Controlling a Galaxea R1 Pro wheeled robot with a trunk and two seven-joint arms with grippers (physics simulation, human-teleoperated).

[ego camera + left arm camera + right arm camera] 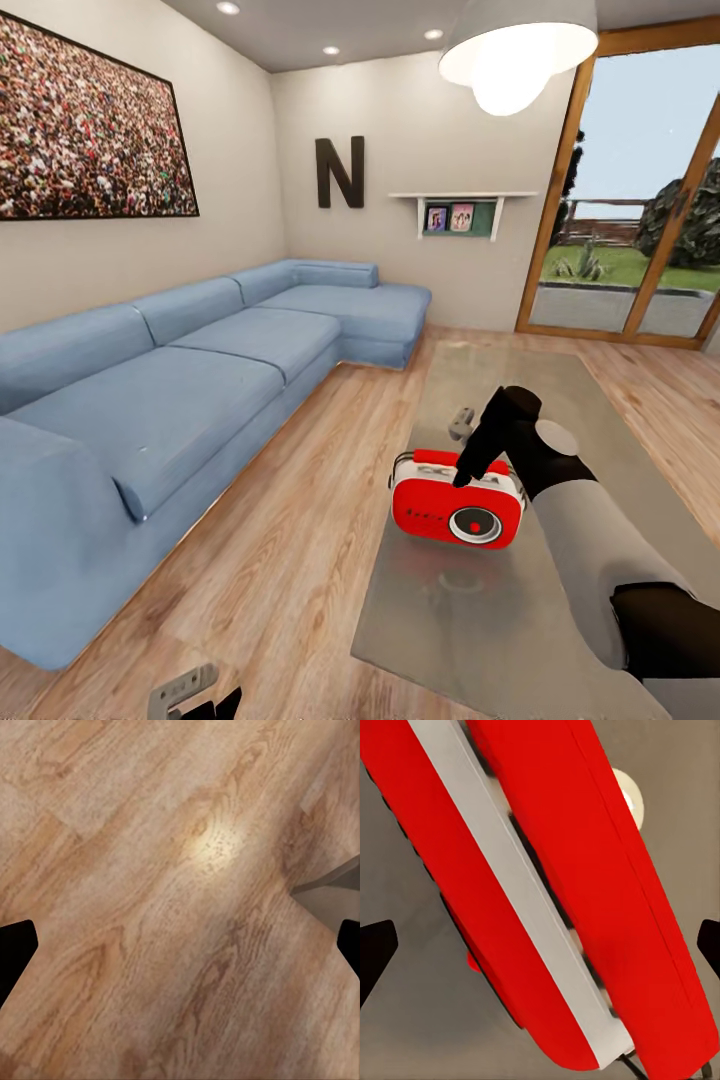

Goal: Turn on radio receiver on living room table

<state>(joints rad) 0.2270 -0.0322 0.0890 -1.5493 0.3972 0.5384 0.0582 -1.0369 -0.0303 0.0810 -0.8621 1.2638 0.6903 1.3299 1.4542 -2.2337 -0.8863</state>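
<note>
The right pincer (468, 478) comes down from above onto the top of the red radio (457, 510), its dark tip at the radio's upper edge beside the handle; whether it actually touches I cannot tell. In the right wrist view its two fingertips (375, 952) sit at the far edges of the picture, so it stands wide, with the radio (547, 892) lying lengthwise between and below them, nothing gripped. The radio stands upright on the glossy grey bench (440, 620), toward its near half, round dark dial facing the robot. There is small dark script on its red face left of the dial, too fine to read.

The left pincer (195, 700) hangs low over the wood floor (150, 870), also spread wide, holding nothing.

On the far wall hangs a big black letter N (340, 172), near a blue sofa (180, 380).
</note>
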